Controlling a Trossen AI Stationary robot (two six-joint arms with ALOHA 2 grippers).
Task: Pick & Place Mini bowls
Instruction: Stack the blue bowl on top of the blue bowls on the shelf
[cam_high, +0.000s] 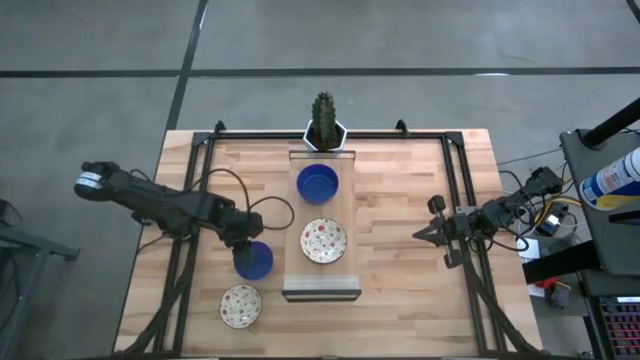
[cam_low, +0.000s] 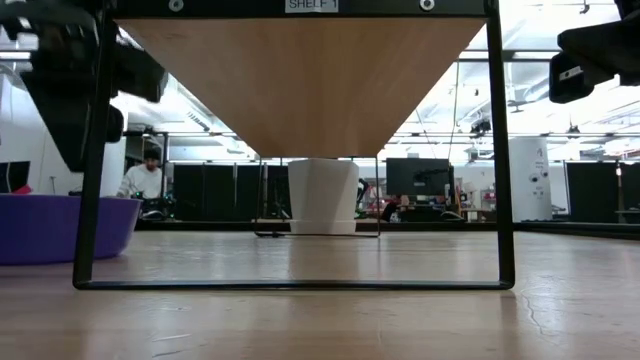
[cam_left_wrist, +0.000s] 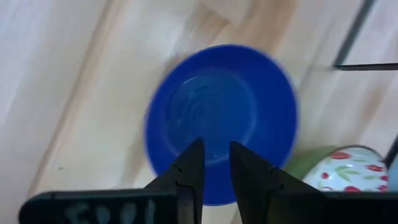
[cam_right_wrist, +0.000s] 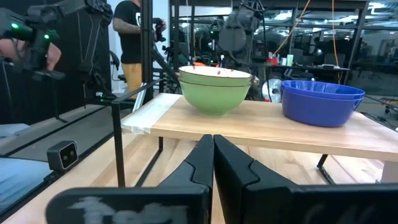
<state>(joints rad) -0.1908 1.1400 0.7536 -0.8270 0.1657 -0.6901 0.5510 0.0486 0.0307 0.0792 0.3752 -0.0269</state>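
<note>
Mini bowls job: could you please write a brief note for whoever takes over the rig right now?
Left gripper: over the blue bowl on the table left of the shelf, fingers nearly closed, not gripping it.
Right gripper: waiting at the table's right side, fingers shut and empty.
On the shelf: blue bowls stacked at the cactus end, speckled bowls stacked mid-shelf.
On the table: one more speckled bowl, near the front-left.
Left: apparently the two table bowls.
</note>
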